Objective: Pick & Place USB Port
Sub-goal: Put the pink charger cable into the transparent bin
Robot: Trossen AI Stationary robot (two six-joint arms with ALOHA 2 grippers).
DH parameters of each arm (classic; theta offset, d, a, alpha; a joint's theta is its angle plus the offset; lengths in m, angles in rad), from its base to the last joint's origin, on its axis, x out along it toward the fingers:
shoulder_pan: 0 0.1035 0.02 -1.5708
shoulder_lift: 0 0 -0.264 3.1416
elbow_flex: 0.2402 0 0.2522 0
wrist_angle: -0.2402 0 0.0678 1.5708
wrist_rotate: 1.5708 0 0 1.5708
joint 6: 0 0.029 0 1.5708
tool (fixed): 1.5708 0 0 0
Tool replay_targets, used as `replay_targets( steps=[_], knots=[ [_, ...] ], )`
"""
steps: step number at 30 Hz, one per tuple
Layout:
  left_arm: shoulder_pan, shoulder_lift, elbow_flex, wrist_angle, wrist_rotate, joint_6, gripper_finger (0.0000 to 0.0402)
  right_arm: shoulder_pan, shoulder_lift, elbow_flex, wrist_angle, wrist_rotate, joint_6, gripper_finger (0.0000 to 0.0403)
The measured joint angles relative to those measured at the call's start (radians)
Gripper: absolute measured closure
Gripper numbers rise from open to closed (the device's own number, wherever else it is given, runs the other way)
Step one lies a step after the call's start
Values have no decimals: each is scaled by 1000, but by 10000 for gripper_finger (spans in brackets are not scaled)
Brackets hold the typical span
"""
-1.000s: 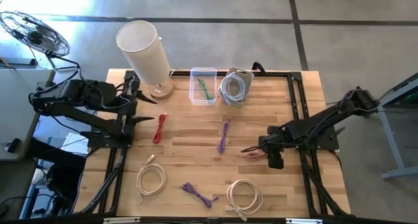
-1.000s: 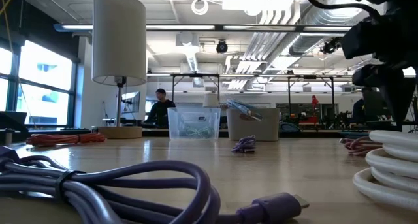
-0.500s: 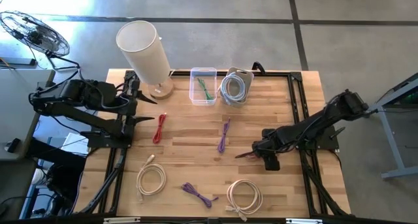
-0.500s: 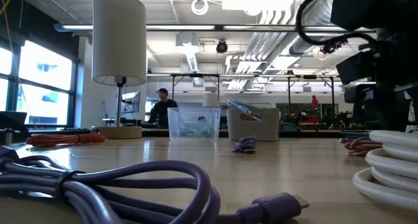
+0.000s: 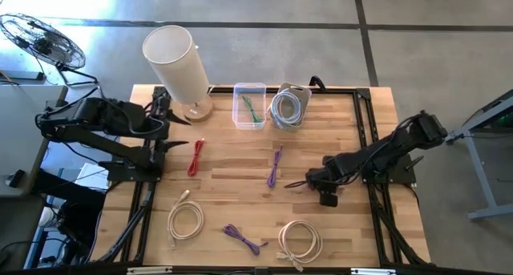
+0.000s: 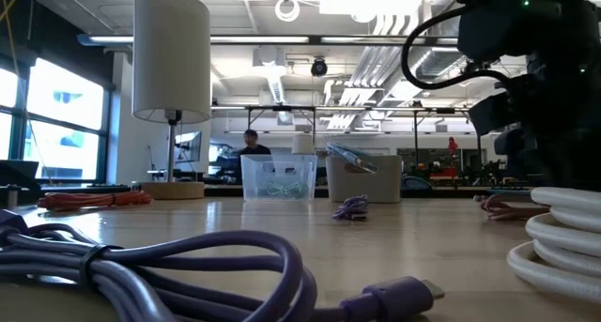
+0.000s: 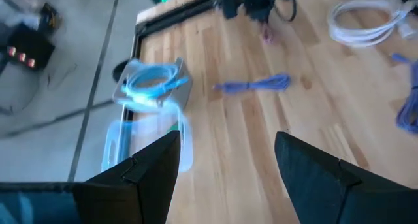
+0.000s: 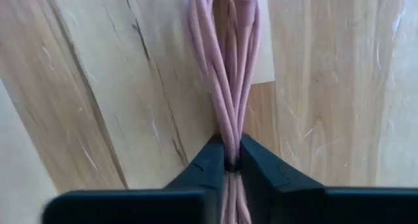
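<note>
Purple cables: two, one bundle (image 5: pixel 275 166) near the table's middle, below the clear bin, one (image 5: pixel 243 238) at the front edge.
Cream coiled cables: two, one (image 5: pixel 185 220) front-left of the lamp's side, one (image 5: pixel 300 240) front-right.
Red cable: one (image 5: pixel 195 157), just in front of the lamp.
Pink cable: one (image 8: pixel 228 54), pinched between the right gripper's (image 8: pixel 227 160) fingers.
Bins: two, one clear bin (image 5: pixel 249 105) with a green cable (image 5: pixel 252 108), one grey bin (image 5: pixel 289 107) with a light-blue coil, both right of the lamp.
Lamps: one (image 5: pixel 175 64).
Robot arms: two.
</note>
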Motion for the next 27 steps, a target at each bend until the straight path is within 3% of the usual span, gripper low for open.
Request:
replay_targets(
  steps=[8, 12, 20, 27],
  knots=[
    [0, 34, 0, -35, -24, -47, 158, -42, -42, -2, 17, -29, 58, 390],
    [0, 72, 0, -25, -31, 2, 158, -52, -106, 61, 30, 13, 75, 394],
    [0, 129, 0, 164, -33, 180, 158, -59, -229, 324, -29, 183, -29, 394],
    [0, 131, 0, 395, -33, 245, 158, -58, -254, 611, 9, 237, -254, 395]
  ],
)
